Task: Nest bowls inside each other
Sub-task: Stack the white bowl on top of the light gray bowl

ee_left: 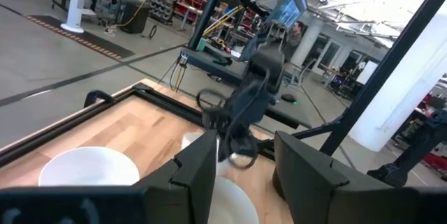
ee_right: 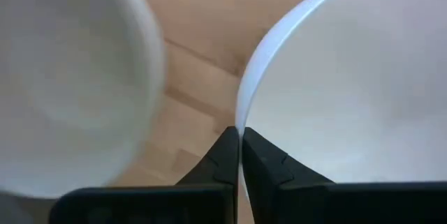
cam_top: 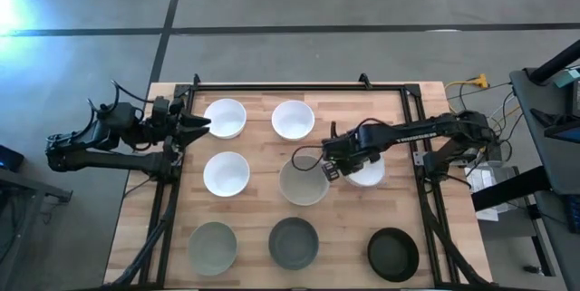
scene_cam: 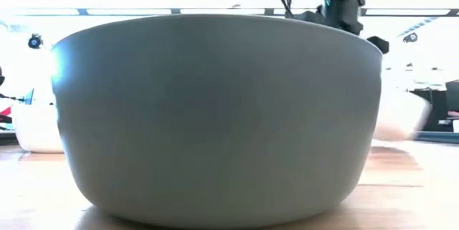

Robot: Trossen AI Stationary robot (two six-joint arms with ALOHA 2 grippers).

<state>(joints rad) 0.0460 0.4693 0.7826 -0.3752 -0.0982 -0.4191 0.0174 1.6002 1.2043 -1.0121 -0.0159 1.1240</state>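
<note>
Right gripper pinching the rim of a glossy white bowl, fingers closed on its edge, beige-grey bowl just beside them on the tabletop. Left gripper waiting, fingers narrowly parted, next to another white bowl.
</note>
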